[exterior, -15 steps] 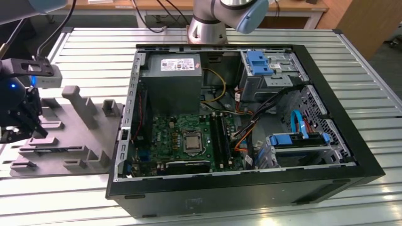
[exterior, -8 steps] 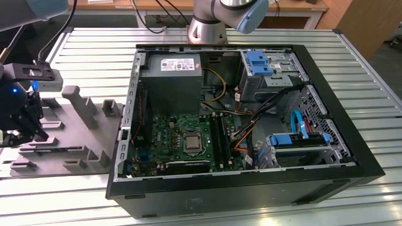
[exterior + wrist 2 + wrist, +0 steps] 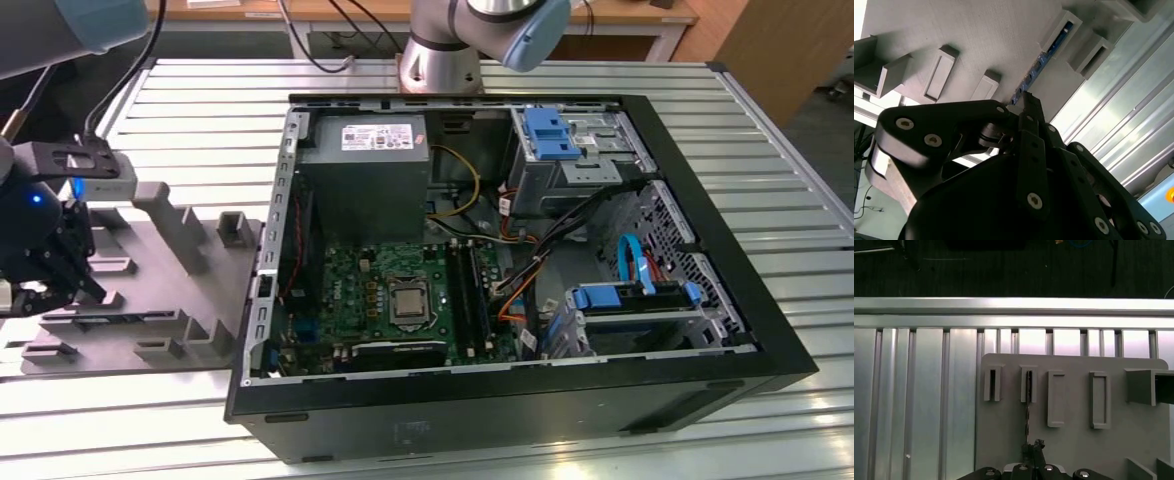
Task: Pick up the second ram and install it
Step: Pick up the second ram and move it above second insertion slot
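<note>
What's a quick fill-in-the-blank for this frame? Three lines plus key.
1. The second ram has a dark ___ board.
2. It stands on edge in a slot of the ___ holder.
3. In the exterior view, the tool hangs over that holder, on the exterior view's ___ of the open computer case.

Missing words: blue; grey; left.

Legible text: none. Pale label (image 3: pixel 382 137) on power supply (image 3: pixel 358 200), 11 o'clock in the case (image 3: pixel 534 425): print seemingly too small to read.
</note>
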Motion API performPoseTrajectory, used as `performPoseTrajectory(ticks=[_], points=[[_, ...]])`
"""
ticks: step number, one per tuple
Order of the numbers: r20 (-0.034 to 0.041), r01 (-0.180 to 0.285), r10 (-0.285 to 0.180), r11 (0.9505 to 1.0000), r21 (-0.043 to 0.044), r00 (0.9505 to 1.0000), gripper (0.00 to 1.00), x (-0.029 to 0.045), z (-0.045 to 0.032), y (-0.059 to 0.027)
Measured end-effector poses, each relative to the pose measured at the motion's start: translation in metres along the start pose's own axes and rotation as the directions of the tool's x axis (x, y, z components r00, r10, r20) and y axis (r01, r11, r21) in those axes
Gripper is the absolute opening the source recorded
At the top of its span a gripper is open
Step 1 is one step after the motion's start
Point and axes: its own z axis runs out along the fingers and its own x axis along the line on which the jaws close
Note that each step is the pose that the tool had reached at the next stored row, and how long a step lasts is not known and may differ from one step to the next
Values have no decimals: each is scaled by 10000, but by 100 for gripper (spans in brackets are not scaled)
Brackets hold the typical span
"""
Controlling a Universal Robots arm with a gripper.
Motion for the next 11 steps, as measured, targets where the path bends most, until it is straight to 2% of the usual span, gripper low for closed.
performPoseTrajectory(ticks=[11], points=[[0,2,-2,10000,0,10000,11,11,98,20]])
